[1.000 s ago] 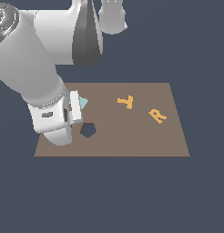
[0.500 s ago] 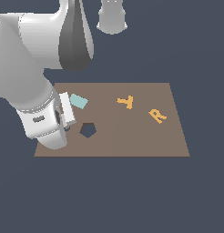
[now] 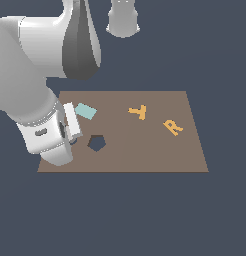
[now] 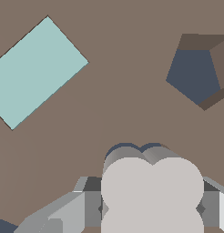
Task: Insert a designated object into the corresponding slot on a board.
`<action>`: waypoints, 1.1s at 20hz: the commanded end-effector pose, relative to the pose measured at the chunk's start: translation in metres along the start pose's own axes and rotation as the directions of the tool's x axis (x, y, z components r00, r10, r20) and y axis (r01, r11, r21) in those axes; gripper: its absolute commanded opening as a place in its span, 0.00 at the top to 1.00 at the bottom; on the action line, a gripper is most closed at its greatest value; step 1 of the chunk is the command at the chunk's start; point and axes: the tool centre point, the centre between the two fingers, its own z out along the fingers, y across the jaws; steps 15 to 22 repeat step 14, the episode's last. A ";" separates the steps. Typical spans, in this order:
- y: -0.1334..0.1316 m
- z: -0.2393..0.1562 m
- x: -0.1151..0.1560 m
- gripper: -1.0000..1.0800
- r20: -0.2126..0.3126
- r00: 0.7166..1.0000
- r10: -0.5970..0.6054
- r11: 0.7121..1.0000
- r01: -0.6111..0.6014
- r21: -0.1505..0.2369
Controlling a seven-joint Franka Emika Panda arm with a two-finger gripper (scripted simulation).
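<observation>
Gripping the grey clover piece (image 4: 152,193) from two opposite sides, the hand (image 4: 152,209) is hanging low over the brown board (image 3: 145,150), near the corner at the exterior view's left. In the wrist view its fingers (image 4: 93,202) are pressing flat against the piece's sides, so the jaws are pinching it rather than standing spread. In the exterior view the hand is hiding the piece.

Just past the lobes a thin dark curved edge is showing, shaped like the piece; that is likely the rim of the clover slot (image 4: 132,148), though most of it is lying hidden under the piece. The piece is sitting right above it and looks roughly lined up.

As for handling, the piece is reading as a small, flat, stiff block, probably light, with smooth sides that could slip or twist if held off-centre. Holding it across the waist between lobes, as now, is keeping it level and steady.

The pentagon hole (image 3: 97,143) and the teal rectangle (image 3: 85,111) are lying close by; the orange letters (image 3: 138,112) are sitting well apart.
</observation>
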 end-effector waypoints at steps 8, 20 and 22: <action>0.001 0.008 0.000 0.04 0.000 1.000 -0.003 1.000 0.003 0.000; 0.001 0.008 0.000 0.04 0.000 1.000 -0.003 1.000 0.003 0.000; 0.001 0.008 0.000 0.04 0.000 1.000 -0.003 1.000 0.003 0.000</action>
